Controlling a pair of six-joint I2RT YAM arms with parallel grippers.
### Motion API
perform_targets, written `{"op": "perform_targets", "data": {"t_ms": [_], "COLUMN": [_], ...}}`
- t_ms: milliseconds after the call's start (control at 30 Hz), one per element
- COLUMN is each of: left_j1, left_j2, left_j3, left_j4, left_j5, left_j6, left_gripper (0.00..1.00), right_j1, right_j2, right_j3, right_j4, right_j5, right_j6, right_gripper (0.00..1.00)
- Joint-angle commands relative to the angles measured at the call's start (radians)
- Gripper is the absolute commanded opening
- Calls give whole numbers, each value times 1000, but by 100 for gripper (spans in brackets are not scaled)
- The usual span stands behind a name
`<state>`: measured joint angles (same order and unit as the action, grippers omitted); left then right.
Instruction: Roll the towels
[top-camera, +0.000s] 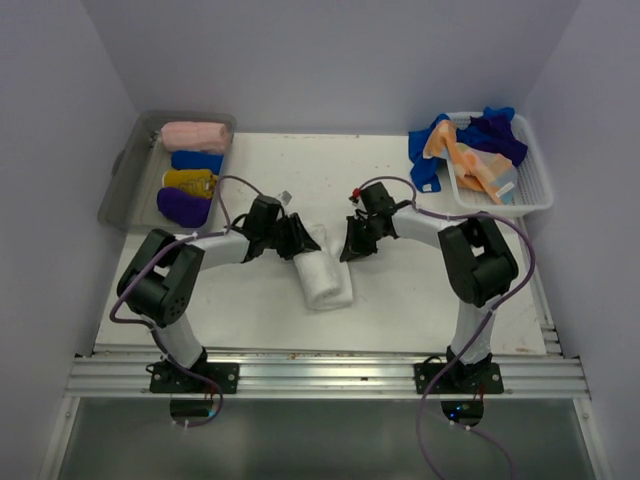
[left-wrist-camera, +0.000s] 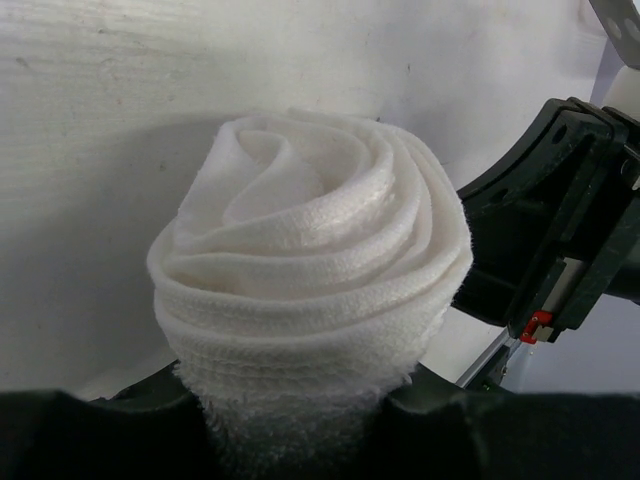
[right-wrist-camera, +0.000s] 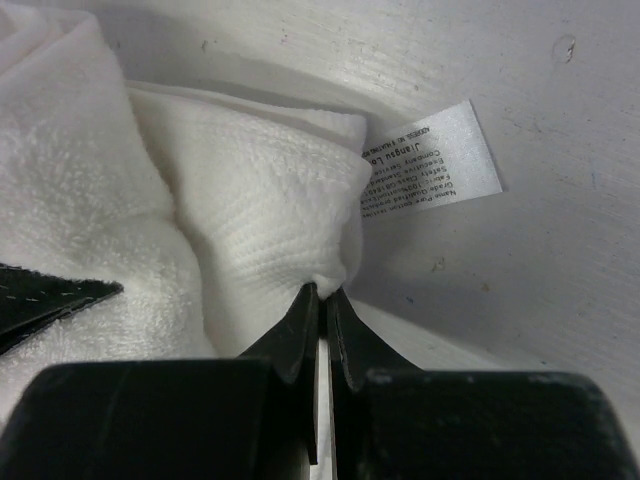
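Note:
A white towel (top-camera: 322, 272) lies rolled in the middle of the table, its axis running front to back. My left gripper (top-camera: 299, 240) is at the roll's far left end. In the left wrist view the spiral end of the roll (left-wrist-camera: 310, 250) sits between my fingers, and the gripper (left-wrist-camera: 300, 430) is shut on it. My right gripper (top-camera: 350, 244) is at the far right side of the roll. In the right wrist view it (right-wrist-camera: 325, 292) is shut, pinching a corner of the towel (right-wrist-camera: 270, 210) next to its white care label (right-wrist-camera: 430, 160).
A grey tray (top-camera: 120, 190) at the back left holds rolled towels: pink (top-camera: 195, 136), blue (top-camera: 197, 160), yellow (top-camera: 190, 182) and purple (top-camera: 184, 206). A white basket (top-camera: 540, 190) at the back right holds loose blue and orange towels (top-camera: 480, 145).

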<state>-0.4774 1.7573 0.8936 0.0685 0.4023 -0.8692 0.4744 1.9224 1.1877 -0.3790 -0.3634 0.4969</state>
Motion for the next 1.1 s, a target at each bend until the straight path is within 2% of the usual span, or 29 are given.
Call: {"op": "perform_targets", "data": {"t_ms": [0,167,367,400,500,533,600,633,700,733,867,967,1067], "left_j1": [17,17,3,0,-3,-4,-4,-3,-3,-3,-3,-4,-6], "left_j2": [-67,-73,1,8,33,37,41,47,54,62,76,79,82], "left_j3": [-85,-114,-12,5,50,53,65,67,71,71,74,74,77], "left_j4": [29,54,-67,-141,-205,-211,-226,-228,-234,-233,-239,-245,-248], "left_j5": [78,58,73,72,63,59,46,44,41,40,27,21,18], "left_j6": [-31,-56,44,58,93,93,87,75,61,52,35,29,26], "left_gripper": [0,0,0,0,0,0,0,0,0,0,0,0,0], "right_j1": [-36,-37,-66,-66,-68,-66,-65,-66,-59,-53,29,174,331], "right_j2": [-8,-20,0,3,-22,-34,-78,-138,-209,-250,-455,-502,-482], "right_j3": [-42,-74,-19,-7,16,18,6,-2,-36,-46,-68,-42,1], "right_j4": [107,134,94,83,45,39,16,6,-17,-26,-107,-153,-167], "right_j5": [123,127,147,155,172,184,205,218,260,277,413,548,657], "right_j6": [-24,-4,-23,-29,-50,-54,-60,-61,-67,-70,-81,-69,-41], "right_gripper": [0,0,0,0,0,5,21,38,51,61,77,83,87]}}
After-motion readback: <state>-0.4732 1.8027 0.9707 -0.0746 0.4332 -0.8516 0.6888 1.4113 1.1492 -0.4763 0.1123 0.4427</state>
